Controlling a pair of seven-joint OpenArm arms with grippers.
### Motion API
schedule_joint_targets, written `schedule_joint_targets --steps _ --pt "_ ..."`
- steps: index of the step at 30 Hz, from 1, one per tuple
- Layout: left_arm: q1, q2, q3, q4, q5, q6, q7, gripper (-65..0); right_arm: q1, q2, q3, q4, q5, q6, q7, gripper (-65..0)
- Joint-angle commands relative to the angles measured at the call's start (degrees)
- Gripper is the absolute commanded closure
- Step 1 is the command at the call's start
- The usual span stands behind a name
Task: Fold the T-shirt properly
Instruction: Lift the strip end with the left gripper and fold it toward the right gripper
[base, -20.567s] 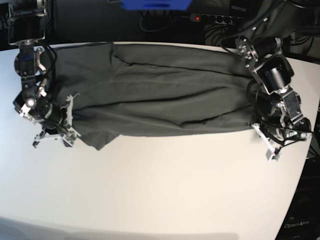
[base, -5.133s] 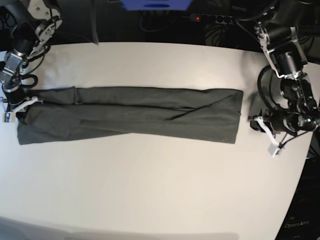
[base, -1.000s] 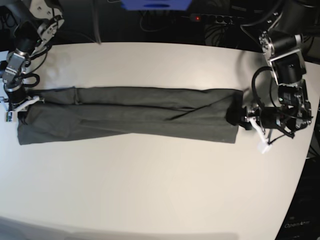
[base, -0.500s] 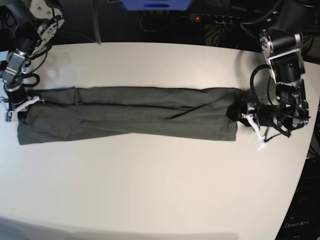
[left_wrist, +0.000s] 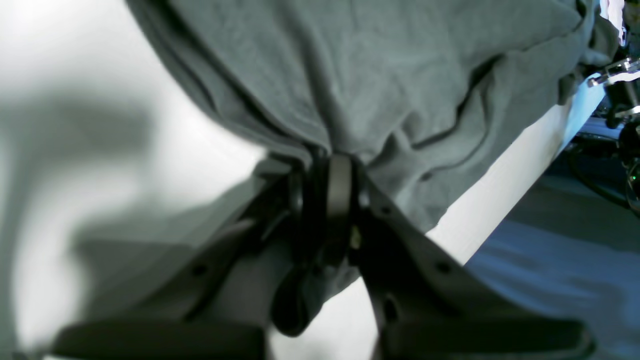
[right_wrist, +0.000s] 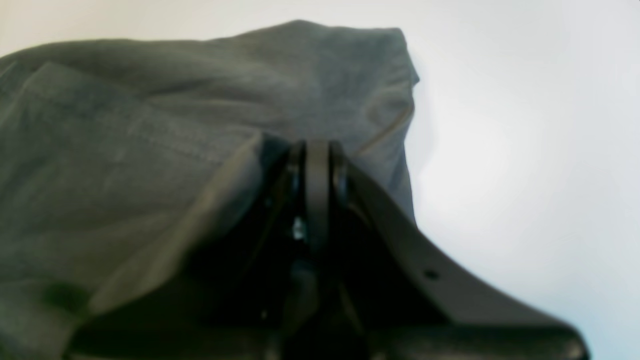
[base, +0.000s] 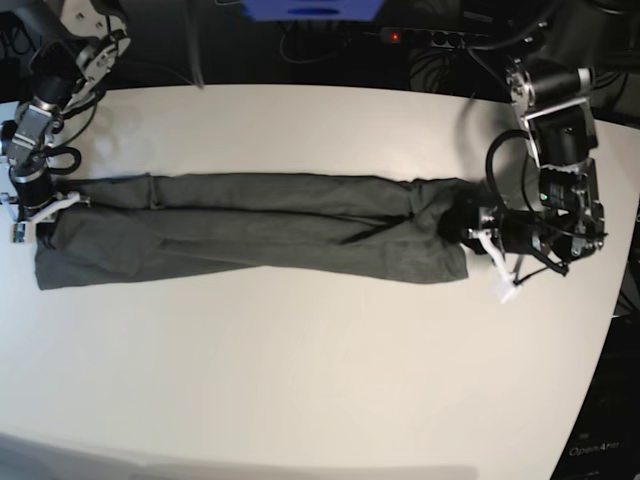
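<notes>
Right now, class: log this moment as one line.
T-shirt: long folded band | left gripper: shut on T-shirt end | right gripper: shut on T-shirt end

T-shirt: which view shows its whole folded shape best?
Base view: the T-shirt lies as one long band between both grippers. Left wrist shows the cloth at the left gripper and the band running away from it; right wrist only one end.
</notes>
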Motion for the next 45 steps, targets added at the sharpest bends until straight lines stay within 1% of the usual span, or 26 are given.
schedule_joint_targets --steps 1,4,7,10,14,19,23,29,34,37,43,45 --pt "-1.6 -0.4 0.3 0.3 -1.2 0.0 0.8 -2.2 -1.1 -1.3 -0.7 -1.0 -6.8 2.0 -9.7 -0.3" --pt "-2.6 -0.3 0.4 0.3 -2.7 0.0 0.8 -2.2 -1.1 -1.3 -0.7 -1.0 -6.8 2.0 -9.7 -0.3" --pt "-2.9 -0.2 0.4 0.3 -2.7 0.0 0.8 -2.2 -1.1 -1.3 -0.7 -1.0 -6.8 2.0 -9.8 -0.3" --pt "-3.0 0.9 0.4 0.3 -2.7 0.0 0.8 -2.2 -1.1 -1.3 -0.7 -1.0 -6.8 2.0 -9.8 -0.3" --pt "-3.1 1.3 0.5 0.8 -2.7 0.0 0.8 -2.2 -1.1 -1.3 -0.7 -1.0 -6.8 2.0 -9.8 -0.3" --pt "-3.7 1.0 5.7 1.1 -2.7 0.0 0.8 -2.2 -1.1 -1.3 -0.7 -1.0 -6.8 2.0 -9.8 -0.3" --pt "-3.5 0.9 9.4 5.3 -2.0 0.0 0.8 -2.2 -1.1 -1.3 -0.7 -1.0 -6.8 2.0 -9.8 -0.3" --pt "-3.4 1.5 10.2 11.6 -2.7 0.0 0.8 -2.2 -1.1 -1.3 -0.7 -1.0 -6.8 2.0 -9.8 -0.3" --pt "-3.6 4.5 10.6 15.0 -2.7 0.0 0.8 -2.2 -1.1 -1.3 -0.7 -1.0 -6.8 2.0 -9.8 -0.3" --pt "-3.8 6.5 12.7 15.9 -2.7 0.0 0.8 -2.2 -1.1 -1.5 -0.7 -1.0 -6.8 2.0 -9.8 -0.3" --pt "-5.1 11.0 14.2 15.8 -2.7 0.0 0.8 -2.2 -0.8 -2.1 -0.7 -1.0 -8.8 2.0 -9.8 -0.3" --pt "-5.1 12.0 14.2 15.8 -2.7 0.0 0.8 -2.2 -0.8 -2.6 -0.7 -1.0 -8.8 2.0 -9.8 -0.3"
